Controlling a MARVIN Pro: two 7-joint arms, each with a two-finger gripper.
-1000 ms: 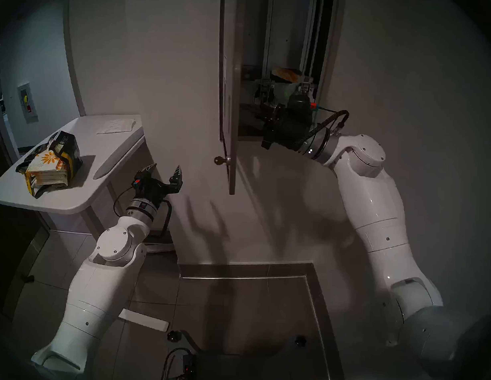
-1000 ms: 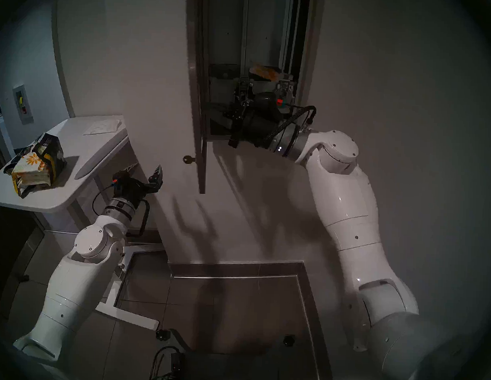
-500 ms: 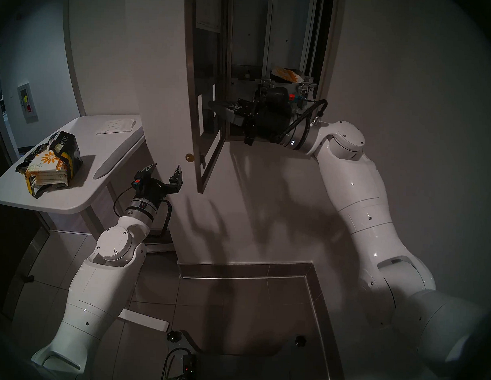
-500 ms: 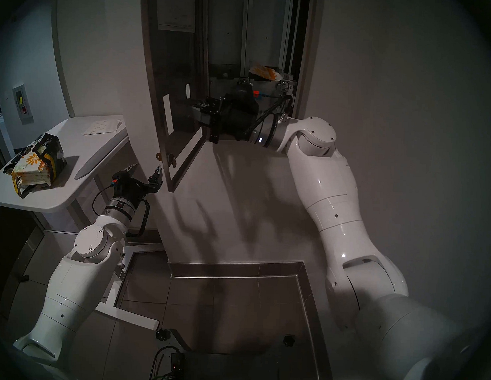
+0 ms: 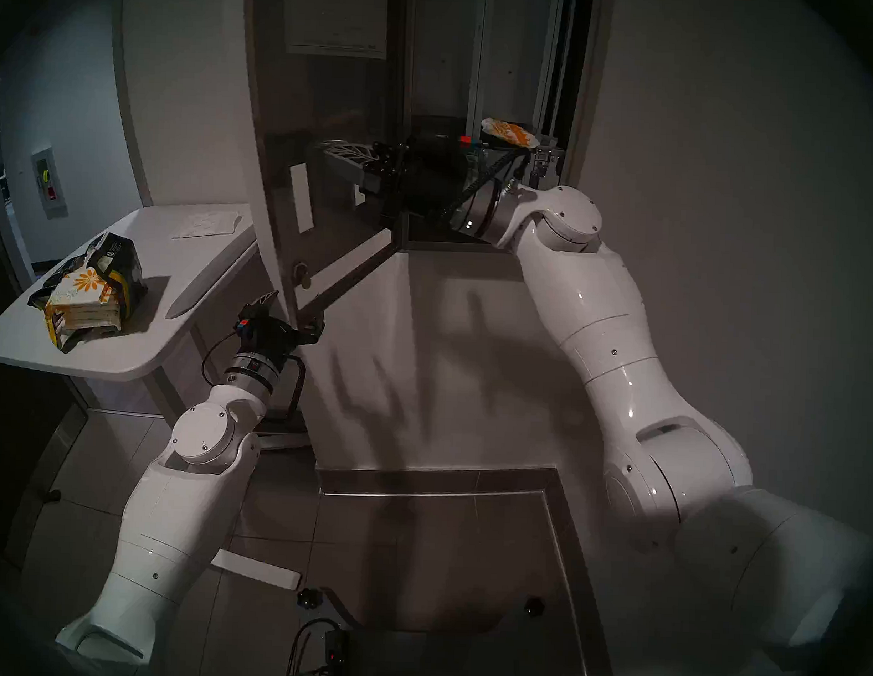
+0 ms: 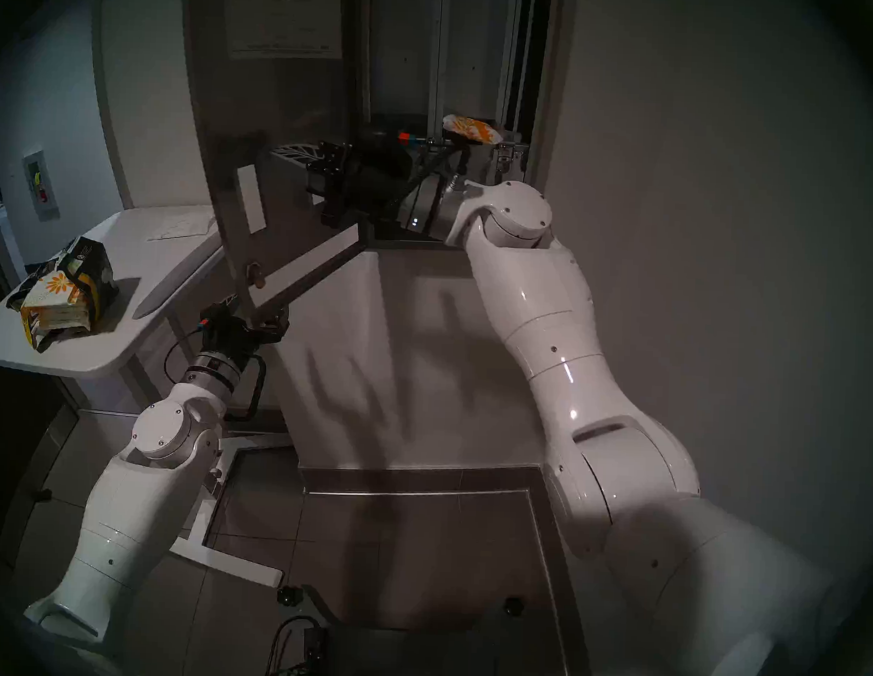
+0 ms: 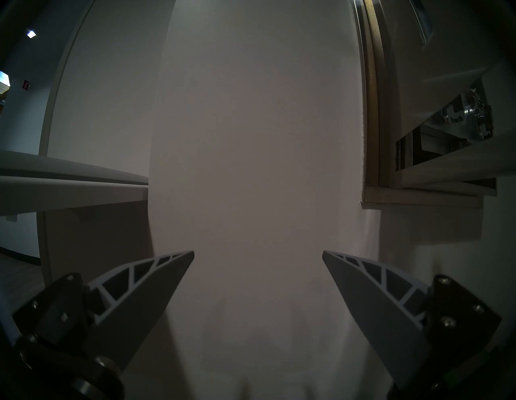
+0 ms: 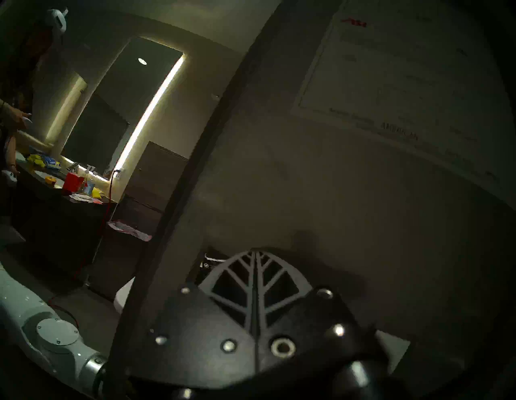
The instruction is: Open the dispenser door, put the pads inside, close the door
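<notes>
Standing open on the wall is the dispenser [image 5: 488, 75], a tall steel cabinet whose door [image 5: 327, 143] is swinging out to the left, its inner face turned toward the camera. A white instruction sheet [image 5: 337, 18] is showing near the top of that inner face, and a small round lock [image 5: 300, 274] is sitting near the door's lower free edge.

The right gripper [image 5: 332, 151] is reaching level across the cabinet opening toward the left, its two fingers pressed fully together with nothing between them. Its closed fingertips are lying against or just beside the door's inner face; actual contact cannot be told.

One pad [image 5: 510, 132], white with an orange daisy print, is lying inside the cabinet on a ledge at the right, above the chrome latches.

The left gripper [image 7: 258, 252] is hanging low beside the wall, just under the door's bottom corner, with its fingers spread wide and holding nothing.

On the white counter [image 5: 127, 364] at the left, more pads [image 5: 82, 298] are sitting stacked in a torn black-and-yellow bag [image 5: 121, 264]. A flat white sheet [image 5: 209, 223] is lying at the counter's far end.
</notes>
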